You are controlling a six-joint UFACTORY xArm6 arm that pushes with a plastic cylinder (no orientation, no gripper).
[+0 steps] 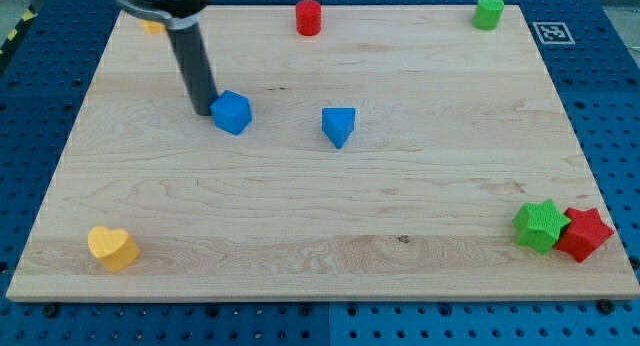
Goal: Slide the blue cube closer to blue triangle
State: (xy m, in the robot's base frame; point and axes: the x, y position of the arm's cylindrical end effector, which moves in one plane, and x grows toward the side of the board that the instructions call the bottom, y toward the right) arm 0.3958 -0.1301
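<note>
— Blue cube [232, 112]: where is it sitting?

— Left of the board's middle, toward the far half of the wooden board [300, 226]. My tip [203, 111] is down on the wood just at the cube's left side, touching it or nearly so; I cannot tell which. The blue triangle [339, 126] lies to the cube's right, apart from it, with bare wood between them.

— Are you clamped on anything?

— I have no jaws to close or release; I end in a plain dark rod, and nothing is grasped.

— Any writing or labels?

— No readable words. A black-and-white square marker [551, 32] sits off the board's far right corner.

— What else is there?

— A red cylinder [308, 18] at the far edge, a green cylinder [488, 12] far right, a yellow block [153, 27] half hidden behind my rod, a yellow heart [112, 248] near left, and a green star [540, 225] touching a red star [584, 233] near right.
</note>
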